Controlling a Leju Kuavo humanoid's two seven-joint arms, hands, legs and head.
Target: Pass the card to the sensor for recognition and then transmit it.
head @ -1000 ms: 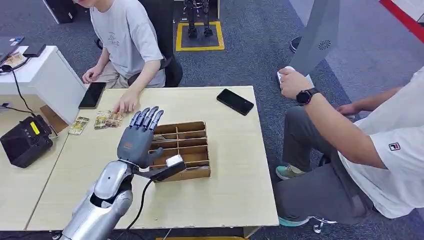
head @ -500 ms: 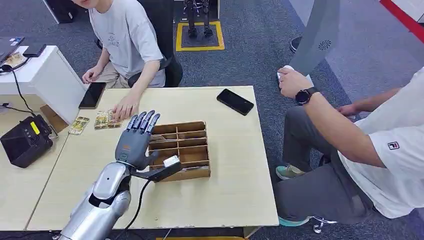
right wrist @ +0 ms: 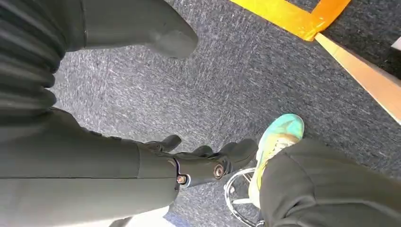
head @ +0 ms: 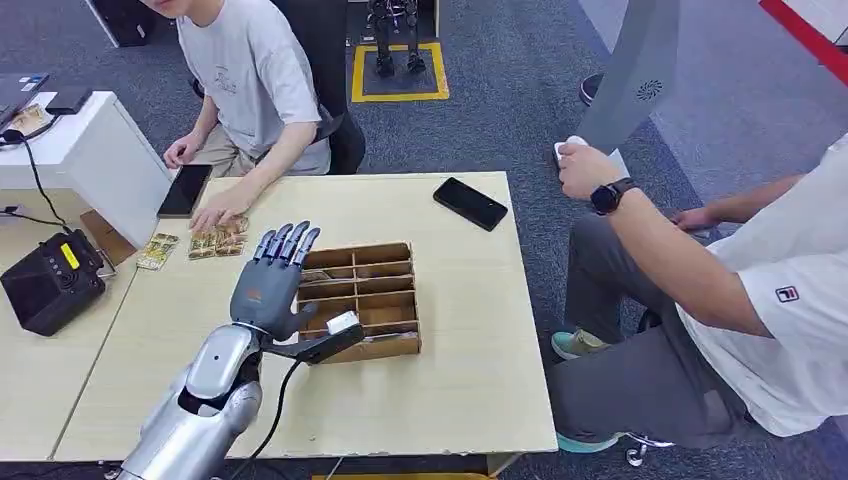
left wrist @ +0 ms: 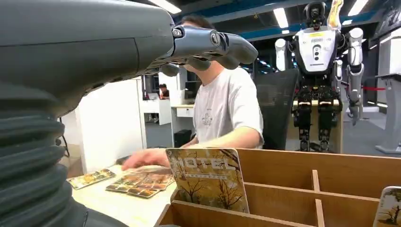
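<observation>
My left hand (head: 270, 285) hovers with fingers spread and nothing in it over the left end of the wooden divided box (head: 385, 300). In the left wrist view its fingers (left wrist: 213, 45) stretch out above a card printed HOTEL (left wrist: 208, 178), which stands upright in a box compartment. A second card (left wrist: 390, 208) peeks up at the box's other end. More cards (head: 218, 241) lie flat on the table beyond the box, with one (head: 158, 250) apart from them. The black sensor unit (head: 48, 282) sits on the neighbouring desk to the left. My right hand (right wrist: 156, 172) hangs over the carpet, holding nothing.
A seated person across the table rests a hand (head: 213, 216) on the flat cards. Black phones lie at the far right (head: 470, 203) and far left (head: 185, 190) of the table (head: 470, 380). Another person (head: 720, 290) sits close to the table's right side.
My left hand has drawn back slightly toward me and stays spread. The person's hand has slid left across the flat cards.
</observation>
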